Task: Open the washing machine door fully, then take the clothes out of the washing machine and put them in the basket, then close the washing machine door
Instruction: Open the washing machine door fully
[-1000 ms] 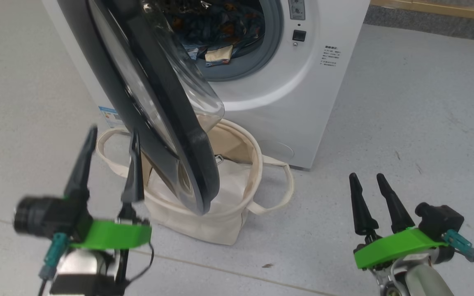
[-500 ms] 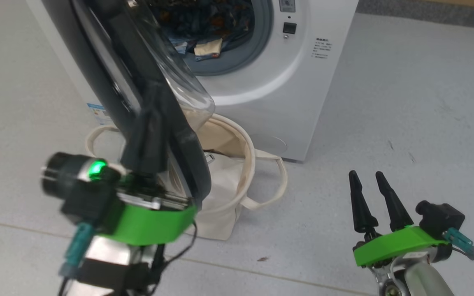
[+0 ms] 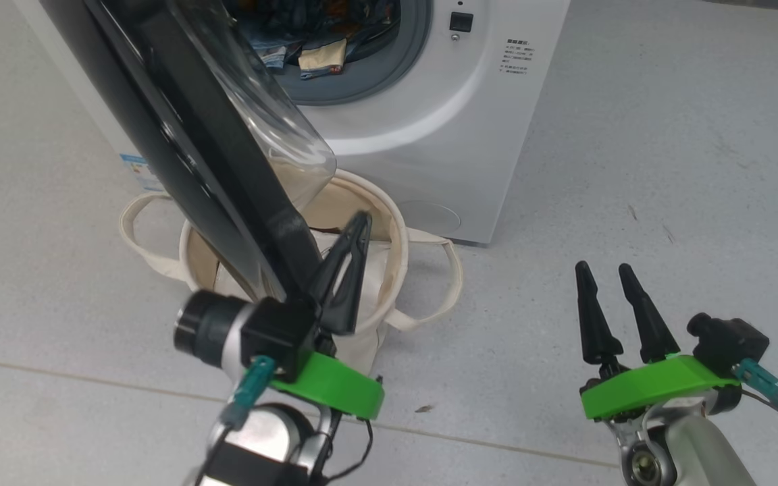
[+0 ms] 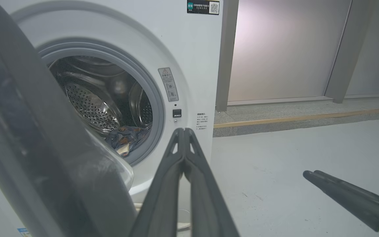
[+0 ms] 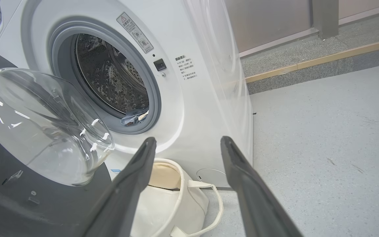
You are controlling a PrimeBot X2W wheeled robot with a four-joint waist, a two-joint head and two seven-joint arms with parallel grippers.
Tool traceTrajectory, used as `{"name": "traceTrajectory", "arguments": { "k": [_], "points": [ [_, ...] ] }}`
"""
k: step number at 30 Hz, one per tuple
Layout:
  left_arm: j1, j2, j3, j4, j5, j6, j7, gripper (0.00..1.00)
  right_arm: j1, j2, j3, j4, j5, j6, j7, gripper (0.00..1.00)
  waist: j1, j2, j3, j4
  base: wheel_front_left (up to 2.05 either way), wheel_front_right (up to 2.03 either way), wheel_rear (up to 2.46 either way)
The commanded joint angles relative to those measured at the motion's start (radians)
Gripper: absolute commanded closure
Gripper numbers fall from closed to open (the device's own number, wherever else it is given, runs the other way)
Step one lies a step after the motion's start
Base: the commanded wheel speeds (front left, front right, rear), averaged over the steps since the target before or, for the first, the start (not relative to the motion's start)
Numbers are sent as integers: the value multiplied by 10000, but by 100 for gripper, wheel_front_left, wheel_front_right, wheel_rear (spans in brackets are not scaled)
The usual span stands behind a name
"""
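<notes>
1. The washer (image 3: 429,135) stands at the far side of the grey floor (image 3: 632,169), its front facing the robot.
2. Its door (image 3: 179,135) is partly open, hinged at the left and swung toward the near side. The black rim slants down across the left of the head view, and the glass bowl (image 5: 44,121) faces the drum.
3. The clothes (image 3: 308,61) lie inside the drum, low at the front, just behind the grey gasket (image 5: 156,98). A beige patch shows among the blue fabric.
4. The basket (image 3: 399,236) sits on the floor just in front of the washer, beneath the door's lower edge. A white sheet (image 3: 382,270) lines it.
5. The left gripper (image 3: 362,219) is closed, its two fingers pressed together with nothing between them. It points toward the washer, just right of the door's near edge and above the basket. I cannot tell whether it touches the rim.
6. The right gripper (image 3: 604,267) is open and empty, with floor visible between its spread fingers. It hangs at the near right, well apart from the washer, door and basket.
</notes>
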State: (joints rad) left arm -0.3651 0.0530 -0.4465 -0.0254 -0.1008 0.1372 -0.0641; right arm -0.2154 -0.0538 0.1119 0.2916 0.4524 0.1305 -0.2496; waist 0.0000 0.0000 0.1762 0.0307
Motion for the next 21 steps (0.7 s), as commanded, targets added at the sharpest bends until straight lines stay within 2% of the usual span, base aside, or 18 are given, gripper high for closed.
{"name": "traceTrajectory", "arguments": {
  "k": [1,7,13,21],
  "points": [
    [-128,1,177,-130,-57,114,112,100,-343,36,216,-341,21,2,-122,0,0,0,16,16,0,0,0],
    [-150,-14,-257,754,-221,272,304,100,-398,36,217,-307,19,2,-122,0,0,0,66,103,0,0,0],
    [-199,-20,-145,1879,-433,750,485,100,-395,36,237,-223,124,2,-122,0,0,0,-64,160,0,0,0],
    [-79,-22,-38,2482,-649,1041,154,100,-356,36,289,-185,244,2,-122,0,0,0,-187,397,0,0,0]
  ]
}}
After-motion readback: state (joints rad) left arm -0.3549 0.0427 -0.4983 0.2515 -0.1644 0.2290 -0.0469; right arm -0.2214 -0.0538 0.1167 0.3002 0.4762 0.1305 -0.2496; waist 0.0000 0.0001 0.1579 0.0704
